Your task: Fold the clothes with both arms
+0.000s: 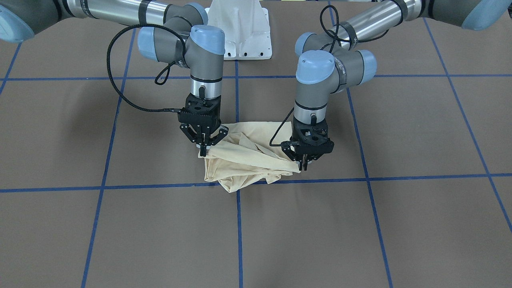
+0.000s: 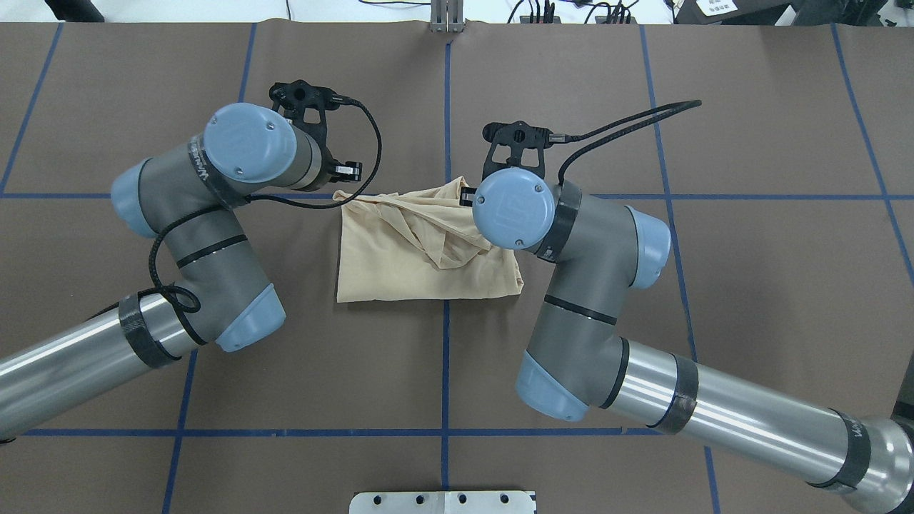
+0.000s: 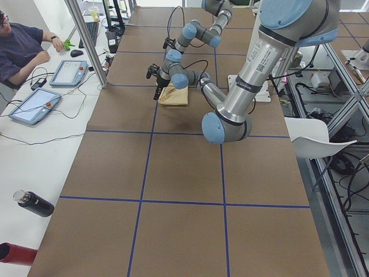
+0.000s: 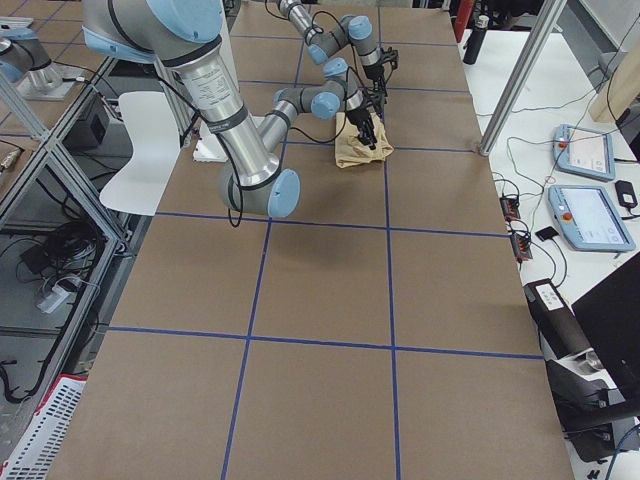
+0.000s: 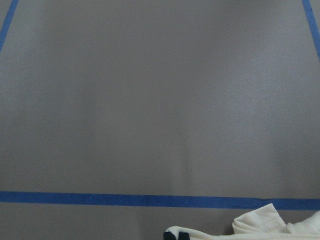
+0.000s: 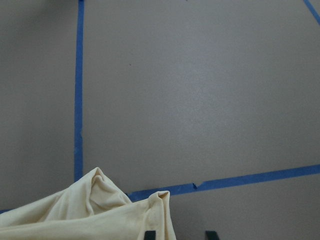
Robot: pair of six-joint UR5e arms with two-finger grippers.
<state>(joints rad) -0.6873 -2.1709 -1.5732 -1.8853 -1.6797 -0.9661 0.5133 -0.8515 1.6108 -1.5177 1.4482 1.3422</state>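
Brown table [image 2: 643, 321], marked into squares by blue tape lines [image 2: 445, 357], shows in every view. Two silver-grey jointed robot arms with light-blue joint caps reach over its middle, the left arm [image 2: 207, 235] and the right arm [image 2: 585, 285], with their wrists near each other.

Between them lies a pale cream-yellow thin-knit T-shirt [image 2: 400, 250]. It is a rumpled, partly folded bundle resting on the table across a tape crossing, with loose ridges on top and no print showing.

The black two-finger left gripper [image 1: 303, 163] points down at one corner of the bundle, on the side away from the robot's base. Its jaws are open at the edge of the cloth, and its wrist view shows pale fabric around the dark fingertips [image 5: 171, 236].

The black two-finger right gripper [image 1: 204, 151] stands at the other corner on that side. From the front its jaws seem to meet on the cloth, yet its wrist view shows two dark tips with a gap, so it is not gripping.

Likely risks:
- If only one pinch is firm, a joint lift would pull the T-shirt askew and drop a corner.
- Bunched layers may mean a jaw catches several plies and drags the whole bundle.
- Thin knit may slide out of a small pinch.
- A thin black cable [image 1: 280, 134] looping over the cloth beside the left gripper could snag
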